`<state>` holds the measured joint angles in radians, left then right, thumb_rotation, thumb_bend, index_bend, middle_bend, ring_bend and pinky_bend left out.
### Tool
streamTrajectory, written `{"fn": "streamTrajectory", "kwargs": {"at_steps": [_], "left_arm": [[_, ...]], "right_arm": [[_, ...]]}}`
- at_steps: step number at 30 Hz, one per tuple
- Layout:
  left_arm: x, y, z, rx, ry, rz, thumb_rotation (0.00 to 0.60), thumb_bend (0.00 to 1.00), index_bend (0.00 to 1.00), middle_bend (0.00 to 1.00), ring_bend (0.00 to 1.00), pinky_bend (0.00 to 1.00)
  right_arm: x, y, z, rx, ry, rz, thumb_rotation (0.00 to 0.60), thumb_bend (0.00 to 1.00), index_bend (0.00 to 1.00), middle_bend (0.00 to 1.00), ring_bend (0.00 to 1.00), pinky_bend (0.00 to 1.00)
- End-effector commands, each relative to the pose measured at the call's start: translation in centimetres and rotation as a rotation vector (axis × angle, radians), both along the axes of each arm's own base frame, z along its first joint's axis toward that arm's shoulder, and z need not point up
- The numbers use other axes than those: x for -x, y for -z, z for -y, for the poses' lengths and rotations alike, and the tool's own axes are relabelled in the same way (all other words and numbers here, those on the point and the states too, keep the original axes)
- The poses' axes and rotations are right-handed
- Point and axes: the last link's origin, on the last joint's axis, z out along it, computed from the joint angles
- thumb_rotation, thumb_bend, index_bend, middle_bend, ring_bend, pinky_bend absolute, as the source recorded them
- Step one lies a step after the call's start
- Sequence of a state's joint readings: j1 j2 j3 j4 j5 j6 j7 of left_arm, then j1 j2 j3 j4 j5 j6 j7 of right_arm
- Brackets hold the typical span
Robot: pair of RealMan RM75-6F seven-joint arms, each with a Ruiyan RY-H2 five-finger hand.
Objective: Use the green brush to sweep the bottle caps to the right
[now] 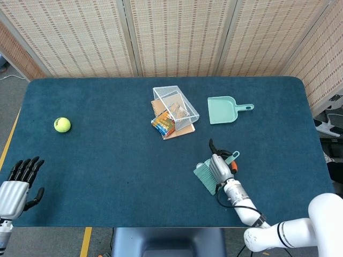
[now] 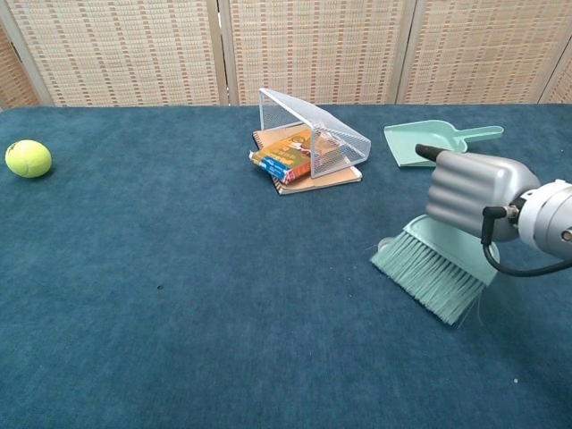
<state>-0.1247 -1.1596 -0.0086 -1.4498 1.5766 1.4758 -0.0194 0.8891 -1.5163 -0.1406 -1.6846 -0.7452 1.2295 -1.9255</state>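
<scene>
1. Table: dark blue cloth top, woven screens behind it.
2. Wire basket tipped on its side at centre rear, lying over a notebook and a colourful packet.
3. Dustpan: pale green, just right of the basket, handle pointing right.
4. Right hand: front right of the table, fingers wrapped round the green brush. Brush head sits below and to the left of the hand, bristles angled down-left onto the cloth; handle tip pokes out on the hand's right side.
5. Left hand: front left corner, holding nothing, fingers straight and slightly apart.
6. Tennis ball: left side, well apart from everything.
7. Small orange bit shows just right of the right hand; cannot tell whether it is a bottle cap. A pale round object touches the bristles' left end in the chest view.
</scene>
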Motion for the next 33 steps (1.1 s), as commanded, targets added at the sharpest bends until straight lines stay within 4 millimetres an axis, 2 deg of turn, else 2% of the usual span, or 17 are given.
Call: {"fn": "streamTrajectory", "kwargs": {"at_steps": [1,9,15,16,17,20,24,33], "left_arm": [[0.2,-0.1,-0.2,0.001,-0.003,-0.002,0.600,0.44,0.00,0.00,0.00,0.05],[0.8,-0.9,-0.6,-0.002,-0.004,-0.005,0.600,0.44,0.00,0.00,0.00,0.05],[1.4,-1.6,-1.0,-0.003,-0.004,-0.007,0.600,0.44,0.00,0.00,0.00,0.05],[0.0,0.9,0.8,0.042,0.023,0.014,0.600,0.44,0.00,0.00,0.00,0.05],[-0.3,1.3,1.3,0.026,0.020,0.004,0.600,0.44,0.00,0.00,0.00,0.05],[-0.5,1.7,1.7,0.015,0.012,-0.007,0.600,0.44,0.00,0.00,0.00,0.05],[-1.2,1.6,0.8,0.005,0.013,-0.005,0.600,0.44,0.00,0.00,0.00,0.05],[-1.6,1.6,0.7,0.009,0.015,-0.005,0.600,0.44,0.00,0.00,0.00,0.05]], "right_arm": [[1.1,-0.3,0.6,0.023,0.003,-0.038,0.600,0.60,0.94,0.80,0.55,0.00],[3.4,-1.2,1.3,0.066,0.001,-0.109,0.600,0.60,0.94,0.80,0.55,0.00],[5.0,-2.8,1.8,0.115,-0.017,-0.164,0.600,0.60,0.94,0.80,0.55,0.00],[5.4,-3.2,1.9,0.126,-0.018,-0.174,0.600,0.60,0.94,0.80,0.55,0.00],[5.6,-3.5,1.9,0.135,-0.020,-0.183,0.600,0.60,0.94,0.80,0.55,0.00],[6.5,-4.4,2.0,0.162,-0.021,-0.214,0.600,0.60,0.94,0.80,0.55,0.00],[7.5,-5.7,2.0,0.195,-0.008,-0.226,0.600,0.60,0.94,0.80,0.55,0.00],[7.1,-10.1,2.5,0.249,0.026,0.059,0.600,0.60,0.94,0.80,0.55,0.00]]}}
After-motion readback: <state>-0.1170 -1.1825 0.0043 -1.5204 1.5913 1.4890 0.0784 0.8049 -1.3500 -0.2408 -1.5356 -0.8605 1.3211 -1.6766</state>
